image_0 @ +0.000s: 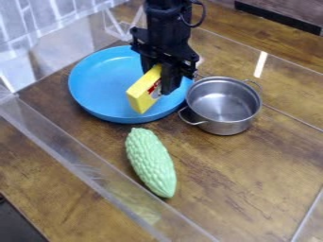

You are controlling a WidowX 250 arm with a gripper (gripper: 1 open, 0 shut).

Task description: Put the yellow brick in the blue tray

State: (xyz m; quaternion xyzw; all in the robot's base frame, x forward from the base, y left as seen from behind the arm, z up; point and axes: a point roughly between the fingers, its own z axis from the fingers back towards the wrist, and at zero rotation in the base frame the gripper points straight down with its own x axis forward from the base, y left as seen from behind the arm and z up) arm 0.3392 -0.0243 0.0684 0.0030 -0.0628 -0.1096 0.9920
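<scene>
Yellow brick (143,90): one, rectangular, with a red-bordered label on the face; tilted, its near end low. Located over the right part of the round blue tray (91,83), inside the rim as the camera sees it. Whether its lower edge touches the plastic cannot be told from this angle.

Tool (157,68): one, black, set above the tray's far right side. Jaws closed on the upper end of the brick, no wider apart than the block between them; the fingertips themselves are partly lost against the dark arm.

Steel pot (224,102): one, small, with loop handles, standing just beside the tray, to its right in the view. Green bumpy gourd (151,163): one, lying on the wooden desk (233,194), nearer the camera than the tray.

Risks, by judgement. Item: release at this slant could let the brick topple or slide, caused by the low end landing first. Item: drift toward the pot could set the block on the raised rim or knock a handle. Item: pressing down too far could tip or push the light tray, or twist the brick in its grip. Item: opening unevenly could drag the block along as the tool lifts.
</scene>
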